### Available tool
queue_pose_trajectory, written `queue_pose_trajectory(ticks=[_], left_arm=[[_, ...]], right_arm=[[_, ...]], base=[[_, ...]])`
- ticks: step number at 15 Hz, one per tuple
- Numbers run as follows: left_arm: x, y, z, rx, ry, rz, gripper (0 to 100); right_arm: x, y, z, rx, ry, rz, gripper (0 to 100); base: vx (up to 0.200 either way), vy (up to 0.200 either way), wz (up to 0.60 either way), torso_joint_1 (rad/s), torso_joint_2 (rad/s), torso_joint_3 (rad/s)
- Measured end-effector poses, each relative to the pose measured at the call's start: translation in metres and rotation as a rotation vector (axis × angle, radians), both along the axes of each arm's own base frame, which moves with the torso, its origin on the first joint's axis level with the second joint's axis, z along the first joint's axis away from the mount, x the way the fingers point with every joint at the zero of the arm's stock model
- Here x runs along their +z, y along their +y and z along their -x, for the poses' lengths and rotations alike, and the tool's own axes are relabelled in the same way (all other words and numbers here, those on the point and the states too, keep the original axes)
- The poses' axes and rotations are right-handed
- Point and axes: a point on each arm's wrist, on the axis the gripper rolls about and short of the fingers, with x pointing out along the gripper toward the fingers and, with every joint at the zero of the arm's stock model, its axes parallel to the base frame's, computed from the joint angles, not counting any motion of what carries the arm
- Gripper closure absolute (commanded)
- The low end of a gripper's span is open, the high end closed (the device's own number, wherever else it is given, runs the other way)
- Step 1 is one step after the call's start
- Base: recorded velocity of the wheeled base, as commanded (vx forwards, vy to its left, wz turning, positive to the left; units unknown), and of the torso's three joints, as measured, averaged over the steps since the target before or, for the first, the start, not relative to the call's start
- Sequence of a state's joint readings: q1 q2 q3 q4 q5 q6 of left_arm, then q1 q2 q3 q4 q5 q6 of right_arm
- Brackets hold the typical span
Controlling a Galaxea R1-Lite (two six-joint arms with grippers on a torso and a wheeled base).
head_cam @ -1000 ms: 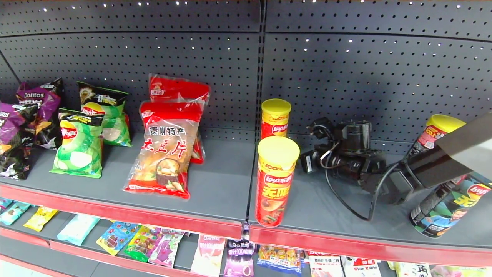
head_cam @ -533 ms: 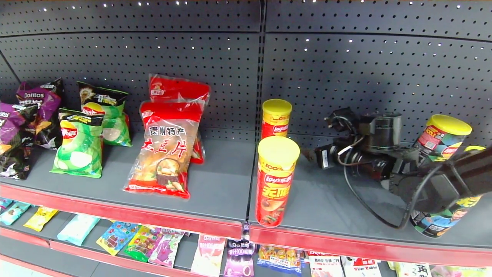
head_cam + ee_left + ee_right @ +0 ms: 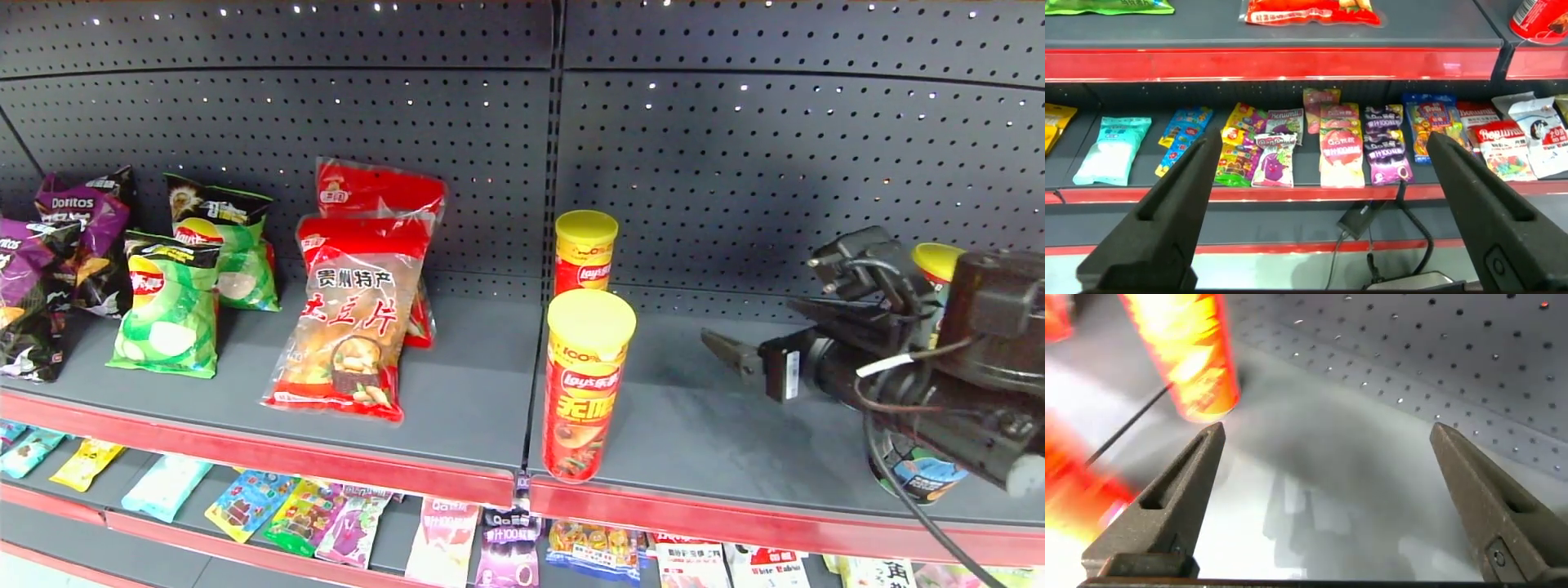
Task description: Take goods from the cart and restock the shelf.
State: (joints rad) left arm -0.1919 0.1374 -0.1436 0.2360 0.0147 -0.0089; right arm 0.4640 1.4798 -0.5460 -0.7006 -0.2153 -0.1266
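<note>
Right wrist view: right gripper (image 3: pixel 1327 433), fingers apart and empty, over the shelf (image 3: pixel 1372 482), red can (image 3: pixel 1192 367) beyond one fingertip; left gripper (image 3: pixel 1324 143) fingers likewise apart, seemingly free to fetch.

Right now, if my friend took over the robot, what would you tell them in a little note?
Left gripper: open, empty, facing the candy packets on a lower shelf.
Right gripper: open, empty, above the upper shelf.
Goods: front red can and back red can stand mid-shelf. A colourful can sits at the right end, mostly hidden by the right arm. Chip bags are to the left.
Done: those cans are on the shelf.
Left: probably draw the right arm back and fetch more from the cart.
</note>
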Motion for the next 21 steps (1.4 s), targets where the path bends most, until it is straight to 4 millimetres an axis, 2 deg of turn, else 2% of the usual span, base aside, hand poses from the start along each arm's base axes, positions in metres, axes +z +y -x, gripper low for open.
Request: queue_pose_trajectory(ticks=[4,9,12,16,18,21], left_arm=[[0.010,-0.001,-0.003,0.001,0.014,-0.004,0],[0.036,-0.002,-0.011,0.004,0.026,-0.012,0],[0.053,-0.004,-0.021,-0.004,0.060,-0.017,0],[0.061,-0.007,-0.034,-0.006,0.079,-0.020,0],[0.060,-0.007,-0.036,-0.004,0.094,-0.023,0],[0.057,-0.007,-0.037,-0.001,0.108,-0.027,0]], right_arm=[[0.008,-0.011,0.049,0.063,-0.060,-0.027,0],[0.015,-0.054,0.091,-0.047,-0.049,0.019,0],[0.015,-0.076,0.131,-0.081,0.056,0.086,0],[0.026,-0.094,0.175,-0.124,-0.006,0.130,0],[0.028,-0.101,0.187,-0.239,-0.052,0.169,0],[0.024,-0.108,0.192,-0.513,-0.042,0.200,0]], base=[[0.000,0.000,0.00,0.000,0.00,0.000],[0.000,0.000,0.00,0.000,0.00,0.000],[0.000,0.000,0.00,0.000,0.00,0.000],[0.000,0.000,0.00,0.000,0.00,0.000],[0.000,0.000,0.00,0.000,0.00,0.000],[0.000,0.000,0.00,0.000,0.00,0.000]])
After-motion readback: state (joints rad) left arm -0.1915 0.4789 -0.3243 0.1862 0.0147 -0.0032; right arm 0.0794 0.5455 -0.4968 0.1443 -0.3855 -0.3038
